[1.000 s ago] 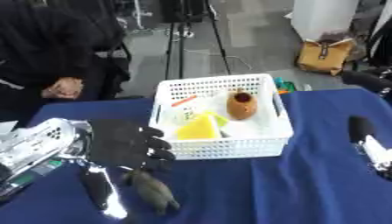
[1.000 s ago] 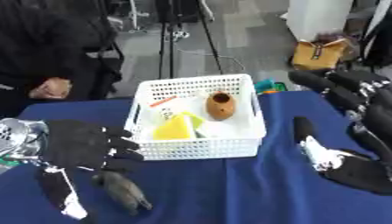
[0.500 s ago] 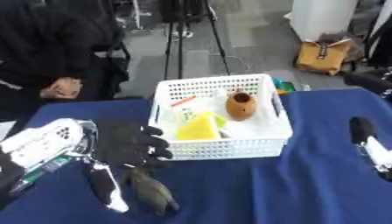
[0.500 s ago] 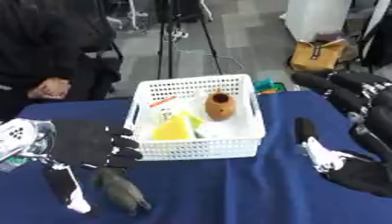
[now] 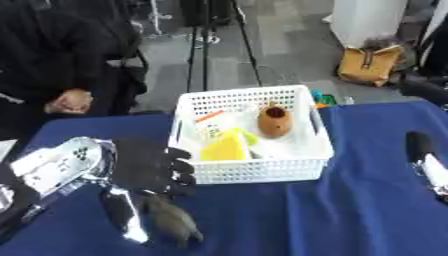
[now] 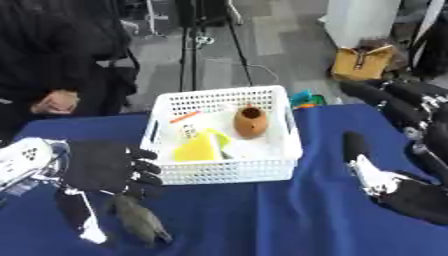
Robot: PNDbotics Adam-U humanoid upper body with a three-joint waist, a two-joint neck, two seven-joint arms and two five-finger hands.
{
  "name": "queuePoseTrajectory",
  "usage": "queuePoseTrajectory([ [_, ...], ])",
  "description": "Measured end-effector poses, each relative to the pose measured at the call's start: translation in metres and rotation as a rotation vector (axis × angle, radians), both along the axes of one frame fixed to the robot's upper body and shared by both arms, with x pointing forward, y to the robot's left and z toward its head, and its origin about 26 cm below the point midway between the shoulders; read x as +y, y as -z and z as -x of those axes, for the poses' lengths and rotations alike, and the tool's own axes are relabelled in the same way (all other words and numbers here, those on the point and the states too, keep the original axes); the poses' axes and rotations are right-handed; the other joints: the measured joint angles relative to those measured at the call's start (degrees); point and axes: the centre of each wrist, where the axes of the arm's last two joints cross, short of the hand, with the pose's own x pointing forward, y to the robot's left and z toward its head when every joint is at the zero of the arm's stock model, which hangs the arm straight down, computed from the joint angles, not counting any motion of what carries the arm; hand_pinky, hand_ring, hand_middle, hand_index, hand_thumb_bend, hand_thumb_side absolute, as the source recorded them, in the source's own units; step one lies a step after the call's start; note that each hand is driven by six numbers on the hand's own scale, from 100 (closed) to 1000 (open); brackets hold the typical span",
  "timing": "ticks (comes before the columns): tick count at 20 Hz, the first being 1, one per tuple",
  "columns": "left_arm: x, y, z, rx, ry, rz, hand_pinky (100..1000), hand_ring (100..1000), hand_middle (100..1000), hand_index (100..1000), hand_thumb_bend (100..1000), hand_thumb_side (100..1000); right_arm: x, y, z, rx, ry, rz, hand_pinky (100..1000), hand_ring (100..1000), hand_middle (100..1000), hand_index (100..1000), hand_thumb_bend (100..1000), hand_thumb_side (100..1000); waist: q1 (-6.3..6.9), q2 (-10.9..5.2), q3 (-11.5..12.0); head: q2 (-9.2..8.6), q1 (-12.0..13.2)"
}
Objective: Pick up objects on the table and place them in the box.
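The left hand [image 5: 149, 167] has drifted slightly toward the white basket [image 5: 254, 170], fingers open, holding nothing; the dark grey object [image 5: 171, 222] lies just below it, not yet grasped; the right hand [image 6: 411, 197] rests idle, far right.

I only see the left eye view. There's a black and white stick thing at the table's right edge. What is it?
Observer: Part of the right hand. The right eye view shows its black palm too, raised above the blue table.
Operator: Is it holding anything?
Observer: Nothing shows in it; the hand is open.
Operator: Where's its arm?
Observer: The right arm is out of view, past the right edge.
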Motion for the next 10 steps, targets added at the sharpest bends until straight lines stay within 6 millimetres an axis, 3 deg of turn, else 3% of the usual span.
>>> queuePoseTrajectory([
  [10,0.004,0.01,-0.012,0.021,0.002,-0.024,980,907,812,932,526,1000,-0.001,0.0,0.0,-0.01,0.005,-0.02,687,754,750,944,100,1000,0.25,0.0,-0.1,-0.03,0.0],
])
